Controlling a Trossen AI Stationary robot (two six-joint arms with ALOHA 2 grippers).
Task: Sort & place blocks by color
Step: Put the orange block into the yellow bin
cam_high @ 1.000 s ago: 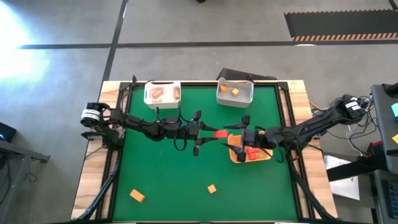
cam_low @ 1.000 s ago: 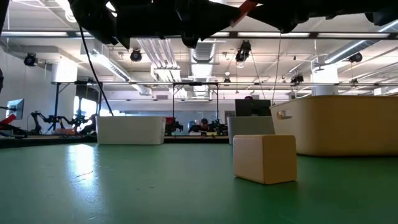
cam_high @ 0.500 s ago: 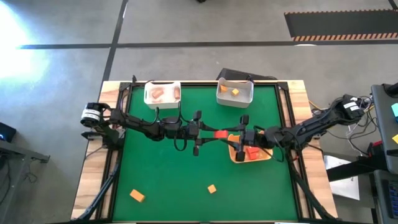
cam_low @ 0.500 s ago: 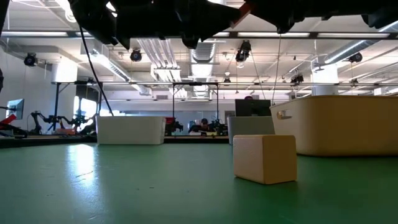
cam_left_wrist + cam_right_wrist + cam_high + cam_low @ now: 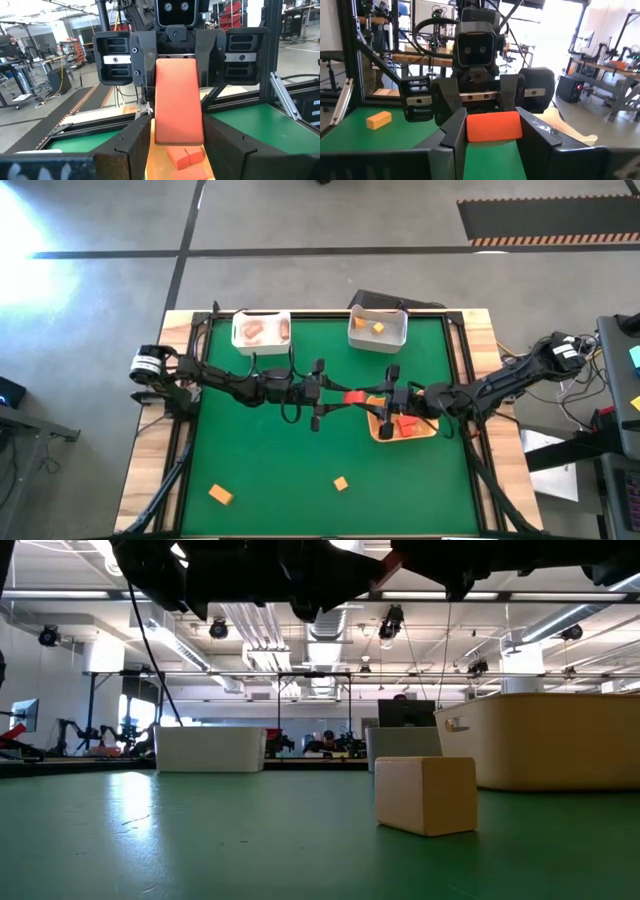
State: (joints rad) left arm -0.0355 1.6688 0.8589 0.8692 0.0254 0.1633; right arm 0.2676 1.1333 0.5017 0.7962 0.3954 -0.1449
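A flat red bar-shaped block (image 5: pixel 353 395) hangs above the green mat just beside the orange tray's left rim, spanning the gap between the 2 grippers. The left gripper (image 5: pixel 175 135) has its fingers along both sides of one end, and the right gripper (image 5: pixel 492 131) has its fingers on both sides of the other end; whether each pair presses on the block or stands slightly off it I cannot tell.

The orange rectangular tray (image 5: pixel 432 430) sits near the mat's right edge and holds red blocks (image 5: pixel 405 424), partly covered by the right arm. The left white bin (image 5: pixel 261 331) at the far edge holds 2 reddish-brown blocks (image 5: pixel 254 331). The right white bin (image 5: pixel 377 328), also at the far edge, holds 2 yellow-orange blocks (image 5: pixel 379 327).

On the mat near the front edge lie 2 loose pieces: an orange bar (image 5: pixel 221 495) toward the front-left corner and a small tan cube (image 5: pixel 341 483) nearer the middle.

The exact count of blocks in the tray is hard to make out.
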